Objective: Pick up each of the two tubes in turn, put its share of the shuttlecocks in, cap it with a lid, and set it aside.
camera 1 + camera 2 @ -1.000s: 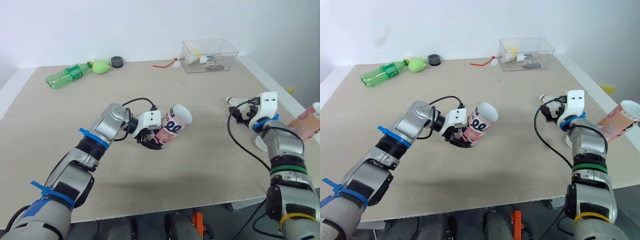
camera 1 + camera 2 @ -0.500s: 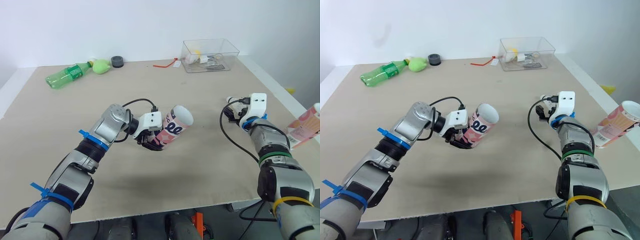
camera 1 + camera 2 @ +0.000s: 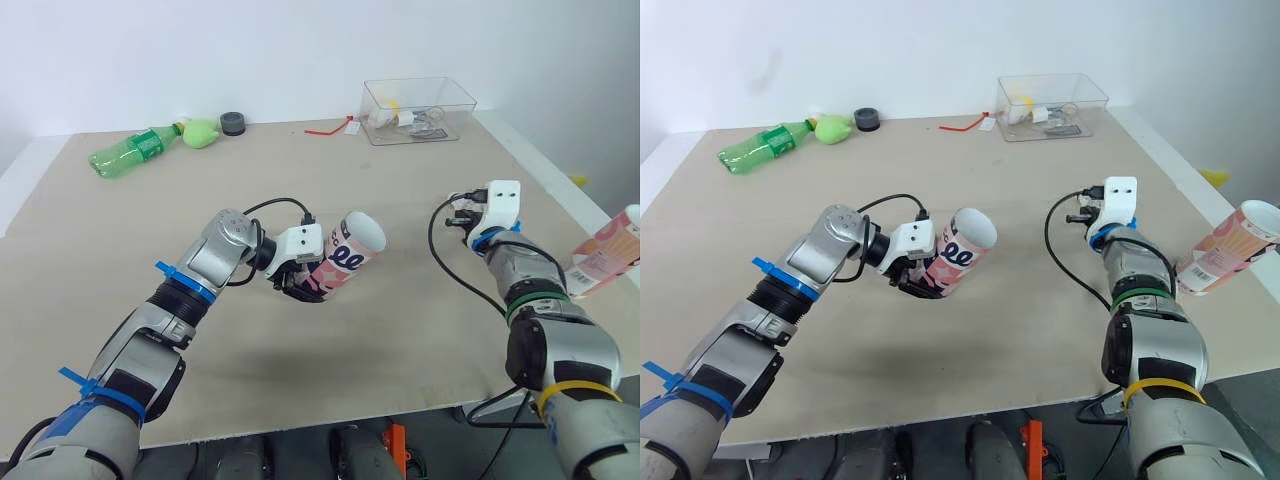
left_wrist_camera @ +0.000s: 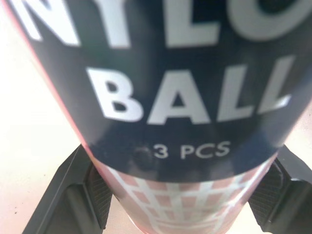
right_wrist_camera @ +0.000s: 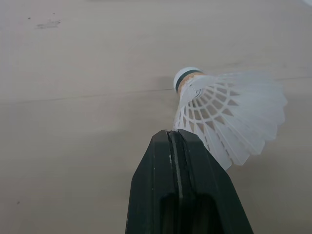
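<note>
Two tubes are in play, and we have hold of one. Our left gripper is closed around the lower part of the pink tube, one finger on each side of it. It holds the tube tilted above the middle of the counter, with the open mouth raised and facing our right and a little away. The second tube leans at the counter's right edge, beyond our right arm, with no gripper on it.

Our right gripper has its fingers pressed together. The white shuttlecock sits at their tip, loose on the counter and not in their grip. The cork end points on ahead of the fingers and the skirt flares back toward them.

What the coming move depends on is that the held tube's mouth lies to the left of the right gripper, well apart, with bare counter between. We judge the right arm should pick up the shuttlecock, carry it across cork-first and line its long axis up with the tube's slanted axis. A thin grip on the skirt could let it twist at the rim.

Nothing stands in the way. The green bottle, a small black round thing and the clear box are all along the far side.
</note>
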